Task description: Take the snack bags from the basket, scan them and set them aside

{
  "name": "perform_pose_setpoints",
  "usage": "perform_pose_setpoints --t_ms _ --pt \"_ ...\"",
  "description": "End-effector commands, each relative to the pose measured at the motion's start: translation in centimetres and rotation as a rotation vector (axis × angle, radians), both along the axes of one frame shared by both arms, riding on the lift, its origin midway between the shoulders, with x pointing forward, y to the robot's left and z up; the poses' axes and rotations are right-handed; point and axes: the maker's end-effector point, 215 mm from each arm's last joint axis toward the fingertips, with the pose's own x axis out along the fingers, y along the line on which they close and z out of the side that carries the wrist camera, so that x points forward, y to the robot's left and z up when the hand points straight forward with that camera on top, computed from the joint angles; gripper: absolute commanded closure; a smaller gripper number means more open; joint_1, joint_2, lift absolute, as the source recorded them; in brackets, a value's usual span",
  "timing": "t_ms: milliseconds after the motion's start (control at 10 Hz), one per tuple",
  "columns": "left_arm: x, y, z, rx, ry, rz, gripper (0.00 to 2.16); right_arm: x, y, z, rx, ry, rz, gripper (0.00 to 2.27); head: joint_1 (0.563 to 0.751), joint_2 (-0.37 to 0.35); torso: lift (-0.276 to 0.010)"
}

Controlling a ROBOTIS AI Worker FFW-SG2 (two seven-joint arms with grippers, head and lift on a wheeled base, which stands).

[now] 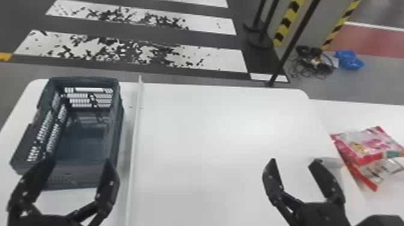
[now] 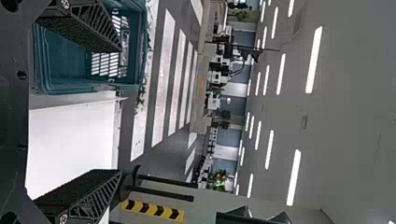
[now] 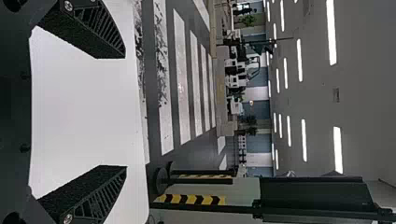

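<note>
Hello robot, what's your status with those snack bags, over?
Left gripper and right gripper open. Snack bags stacked, far right. White strip between bags and basket.

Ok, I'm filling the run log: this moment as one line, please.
left pincer: open, near basket | right pincer: open, over white table | snack bags: overlapping, at right

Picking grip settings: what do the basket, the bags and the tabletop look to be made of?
Basket: looks like rigid molded plastic, dark blue-grey, slight sheen; slotted walls and thick rim suggest it.
Bags: probably thin plastic film, maybe foil-lined; creased, printed, glossy-looking surfaces.
Tabletop: smooth white, soft glare; likely laminate, though painted board is possible.
</note>
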Motion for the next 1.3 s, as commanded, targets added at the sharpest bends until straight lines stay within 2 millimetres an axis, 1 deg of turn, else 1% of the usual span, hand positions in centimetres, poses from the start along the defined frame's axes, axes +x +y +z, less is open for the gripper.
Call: perform_pose_setpoints --t_ms 0,300,600,1200 --pt "-0.1 0.0 0.2 -0.002 -0.005 0.001 0.07 -0.1 0.0 0.3 0.003 -0.009 -0.001 0.08 0.695 -0.17 -0.075" --pt "-0.2 0.0 0.7 -0.007 -0.018 0.002 0.07 -0.1 0.0 0.5 0.008 -0.013 0.0 0.08 0.695 -0.17 -0.075" --pt "-0.2 0.0 0.6 -0.008 -0.015 0.003 0.07 -0.3 0.0 1.1 0.009 -0.029 0.004 0.08 0.695 -0.169 -0.075" --pt "-0.3 0.1 0.9 -0.011 -0.019 0.005 0.07 -0.2 0.0 1.4 0.023 -0.037 0.008 0.08 0.695 -0.171 -0.075"
